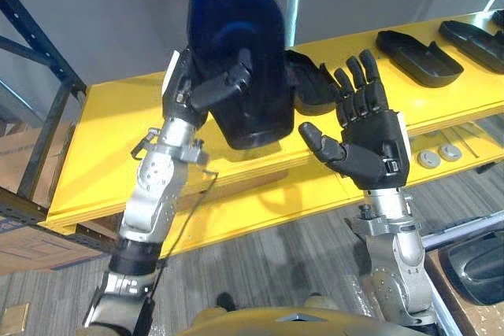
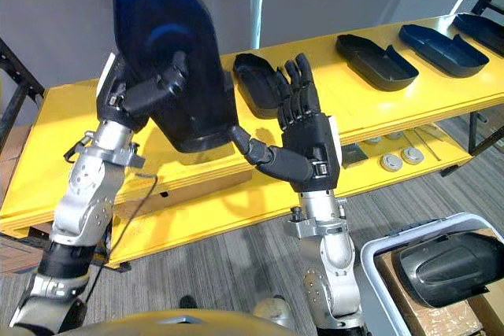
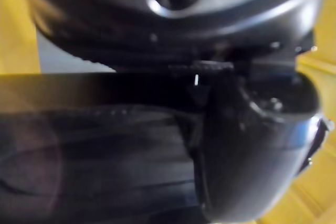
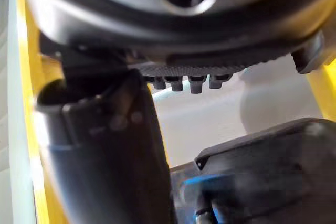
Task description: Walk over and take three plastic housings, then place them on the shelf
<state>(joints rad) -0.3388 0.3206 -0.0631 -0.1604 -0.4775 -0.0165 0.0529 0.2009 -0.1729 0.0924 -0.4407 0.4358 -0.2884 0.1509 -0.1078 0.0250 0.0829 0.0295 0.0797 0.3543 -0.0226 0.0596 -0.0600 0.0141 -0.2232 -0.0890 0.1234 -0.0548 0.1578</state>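
Note:
My left hand (image 1: pixel 193 88) is shut on a dark glossy plastic housing (image 1: pixel 236 45), held upright above the yellow shelf (image 1: pixel 110 139), my thumb across its face. In the left wrist view the housing (image 3: pixel 94 156) lies right against that hand. My right hand (image 1: pixel 370 135) stands open just right of it, palm toward the housing, thumb nearly touching its lower edge. Another housing (image 2: pixel 256 76) lies on the shelf behind the right hand. Three more housings (image 1: pixel 417 57) (image 1: pixel 472 41) lie farther right on the shelf.
A dark blue rack post (image 1: pixel 39 45) rises at the shelf's left end. Small round discs (image 2: pixel 391 161) lie on a lower yellow board. At lower right a cardboard box in a white bin holds one more housing (image 2: pixel 445 265). Grey floor lies below.

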